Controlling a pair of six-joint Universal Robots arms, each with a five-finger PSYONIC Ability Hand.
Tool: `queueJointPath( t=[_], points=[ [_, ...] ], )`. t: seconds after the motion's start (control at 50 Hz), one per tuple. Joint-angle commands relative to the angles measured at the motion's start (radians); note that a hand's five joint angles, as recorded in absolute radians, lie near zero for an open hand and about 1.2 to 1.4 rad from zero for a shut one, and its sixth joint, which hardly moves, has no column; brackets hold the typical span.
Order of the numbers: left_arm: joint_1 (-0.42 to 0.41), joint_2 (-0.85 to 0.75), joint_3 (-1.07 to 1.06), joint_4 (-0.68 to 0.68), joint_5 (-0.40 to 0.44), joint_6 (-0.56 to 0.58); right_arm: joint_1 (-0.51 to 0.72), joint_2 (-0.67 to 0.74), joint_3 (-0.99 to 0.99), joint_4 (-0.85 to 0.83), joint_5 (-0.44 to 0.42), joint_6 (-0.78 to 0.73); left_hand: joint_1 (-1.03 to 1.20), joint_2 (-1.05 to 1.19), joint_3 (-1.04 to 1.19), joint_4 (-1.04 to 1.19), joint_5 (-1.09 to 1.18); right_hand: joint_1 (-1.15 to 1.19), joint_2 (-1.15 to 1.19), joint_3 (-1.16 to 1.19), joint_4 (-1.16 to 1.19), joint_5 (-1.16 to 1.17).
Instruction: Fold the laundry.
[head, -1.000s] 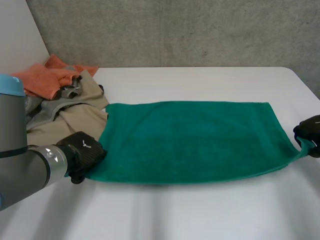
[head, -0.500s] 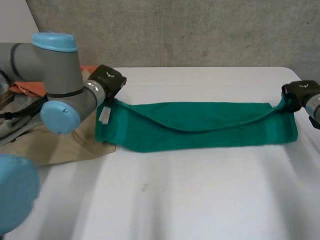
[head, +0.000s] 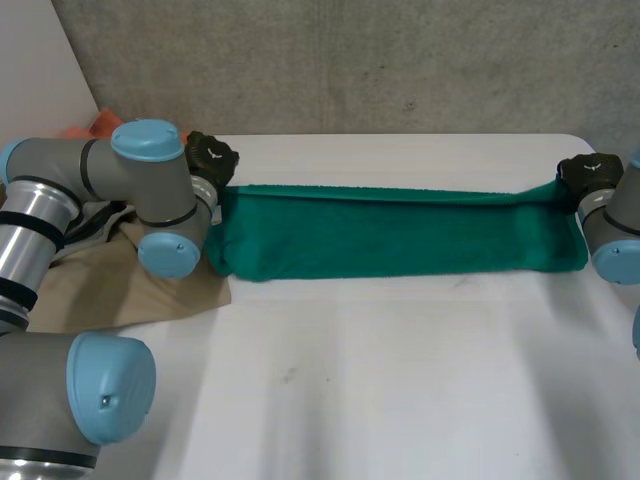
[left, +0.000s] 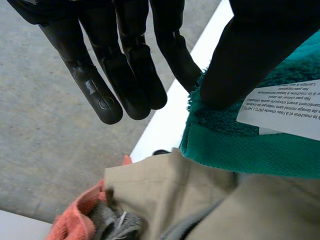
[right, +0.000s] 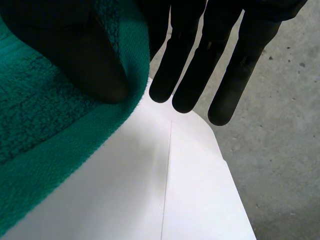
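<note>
In the head view the left robot hand (head: 212, 158) is largely in view beyond the left arm (head: 150, 190), by which the orange cloth (head: 100, 127) and beige garment (head: 110, 290) beside it are partly hidden. The print on the white label (left: 285, 107) under the left thumb is large enough to be partly read. The thumb of the right robot hand (head: 585, 172) is partly wrapped by the green towel (head: 400, 235).

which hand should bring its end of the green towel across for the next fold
Probably the right hand: it pinches the towel corner over bare table, while the left hand works beside the beige garment.
</note>
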Motion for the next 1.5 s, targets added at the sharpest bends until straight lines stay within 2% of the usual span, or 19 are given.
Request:
queueJointPath(
  t=[0.02, 0.04, 0.06, 0.08, 0.18, 0.3, 0.44, 0.52, 0.66, 0.7, 0.8, 0.88, 0.94, 1.02, 1.04, 1.12, 1.18, 1.34, 1.5],
  points=[
    [-0.003, 0.004, -0.029, 0.076, 0.051, -0.010, 0.021, 0.015, 0.003, -0.033, 0.003, 0.002, 0.177, 0.139, 0.145, 0.135, 0.181, 0.270, 0.219, 0.206, 0.197, 0.206],
    [-0.009, 0.006, -0.044, 0.088, 0.081, -0.022, 0.029, 0.015, 0.006, -0.034, 0.008, -0.001, -0.387, -0.425, -0.420, -0.430, -0.383, -0.248, -0.299, -0.312, -0.321, -0.311],
    [-0.012, 0.009, -0.054, 0.093, 0.095, -0.028, 0.032, 0.015, 0.006, -0.034, 0.011, -0.001, -0.683, -0.721, -0.716, -0.726, -0.680, -0.666, -0.717, -0.730, -0.739, -0.729],
    [-0.015, 0.013, -0.063, 0.099, 0.107, -0.033, 0.035, 0.015, 0.006, -0.034, 0.014, 0.000, -0.936, -0.974, -0.969, -0.979, -0.933, -0.952, -1.003, -1.016, -1.025, -1.015],
    [-0.028, 0.039, -0.120, 0.161, 0.153, -0.048, 0.035, 0.000, 0.010, -0.034, 0.037, 0.006, -0.987, -1.025, -1.019, -1.029, -0.983, -0.952, -1.003, -1.016, -1.025, -1.015],
    [-0.018, 0.081, -0.176, 0.255, 0.105, -0.082, 0.026, -0.049, 0.051, -0.042, 0.039, 0.039, -0.987, -1.025, -1.019, -1.029, -0.983, -0.952, -1.003, -1.016, -1.025, -1.015],
    [-0.009, 0.141, -0.256, 0.240, 0.049, -0.123, -0.003, -0.118, 0.131, -0.080, 0.013, 0.051, -0.987, -1.025, -1.019, -1.029, -0.983, -0.952, -1.003, -1.016, -1.025, -1.015],
    [-0.012, 0.197, -0.331, 0.206, 0.066, -0.151, -0.008, -0.144, 0.167, -0.074, -0.049, 0.048, -0.987, -1.025, -1.019, -1.029, -0.983, -0.952, -1.003, -1.016, -1.025, -1.015],
    [-0.018, 0.309, -0.489, 0.155, 0.110, -0.179, 0.005, -0.198, 0.241, 0.092, -0.165, 0.052, -0.987, -1.025, -1.019, -1.029, -0.983, -0.952, -1.003, -1.016, -1.025, -1.015],
    [-0.018, 0.332, -0.525, 0.163, 0.127, -0.183, 0.021, -0.197, 0.244, 0.096, -0.234, 0.087, -0.987, -1.025, -1.019, -1.029, -0.983, -0.952, -1.003, -1.016, -1.025, -1.015],
    [-0.023, 0.363, -0.560, 0.177, 0.135, -0.188, 0.051, -0.154, 0.212, 0.064, -0.311, 0.170, -0.987, -1.025, -1.019, -1.029, -0.983, -0.952, -1.003, -1.016, -1.025, -1.015],
    [-0.026, 0.380, -0.577, 0.172, 0.126, -0.194, 0.066, -0.069, 0.117, 0.018, -0.293, 0.223, -0.987, -1.025, -1.019, -1.029, -0.983, -0.952, -1.003, -1.016, -1.025, -1.015],
    [-0.026, 0.397, -0.598, 0.172, 0.118, -0.200, 0.084, 0.015, 0.002, -0.017, -0.247, 0.246, -0.987, -1.025, -1.019, -1.029, -0.983, -0.952, -1.003, -1.016, -1.025, -1.015],
    [-0.022, 0.429, -0.646, 0.177, 0.117, -0.214, 0.101, 0.119, -0.125, -0.118, -0.164, 0.244, -0.987, -1.025, -1.019, -1.029, -0.983, -0.952, -1.003, -1.016, -1.025, -1.015],
    [-0.021, 0.435, -0.652, 0.177, 0.117, -0.215, 0.106, 0.160, -0.188, -0.199, -0.104, 0.235, -0.987, -1.025, -1.019, -1.029, -0.983, -0.952, -1.003, -1.016, -1.025, -1.015],
    [-0.020, 0.463, -0.689, 0.183, 0.117, -0.229, 0.120, 0.193, -0.224, -0.336, -0.001, 0.195, -0.987, -1.025, -1.019, -1.029, -0.983, -0.952, -1.003, -1.016, -1.025, -1.015],
    [-0.018, 0.486, -0.715, 0.186, 0.117, -0.238, 0.133, 0.188, -0.201, -0.431, 0.019, 0.143, -0.987, -1.025, -1.019, -1.029, -0.983, -0.952, -1.003, -1.016, -1.025, -1.015],
    [-0.023, 0.540, -0.762, 0.191, 0.117, -0.271, 0.140, 0.070, -0.035, -0.445, -0.018, 0.135, -0.987, -1.025, -1.019, -1.029, -0.983, -0.952, -1.003, -1.016, -1.025, -1.015],
    [-0.028, 0.598, -0.824, 0.189, 0.123, -0.287, 0.120, -0.129, 0.178, -0.286, -0.038, 0.112, -0.987, -1.025, -1.019, -1.029, -0.983, -0.952, -1.003, -1.016, -1.025, -1.015]
  ],
)
